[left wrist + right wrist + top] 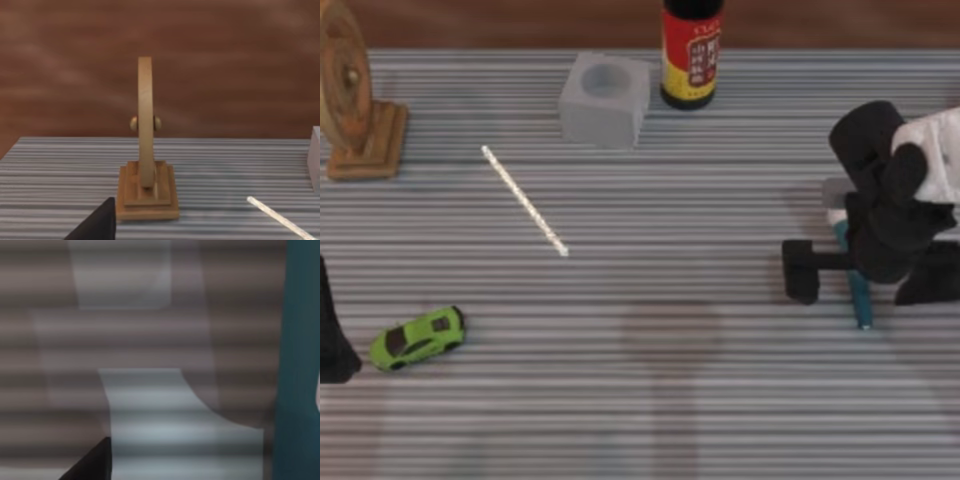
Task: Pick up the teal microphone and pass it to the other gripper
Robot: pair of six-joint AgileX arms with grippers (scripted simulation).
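Observation:
The teal microphone point(861, 303) lies on the striped table at the right, its handle pointing toward the front edge. Its grey-white head point(834, 190) is mostly hidden under my right arm. My right gripper point(865, 278) hangs low over it, open, one finger on each side of the handle and not touching it. In the right wrist view the teal handle point(300, 365) runs along the frame's edge, and one dark fingertip point(95, 462) shows. My left gripper point(332, 335) is parked at the table's left edge, only one fingertip point(100, 225) showing in its wrist view.
A dark sauce bottle point(691, 50) and a grey hollow block point(605, 97) stand at the back centre. A wooden wheel on a stand point(355, 100) is at the back left. A thin white rod point(524, 200) and a green toy car point(418, 337) lie left of centre.

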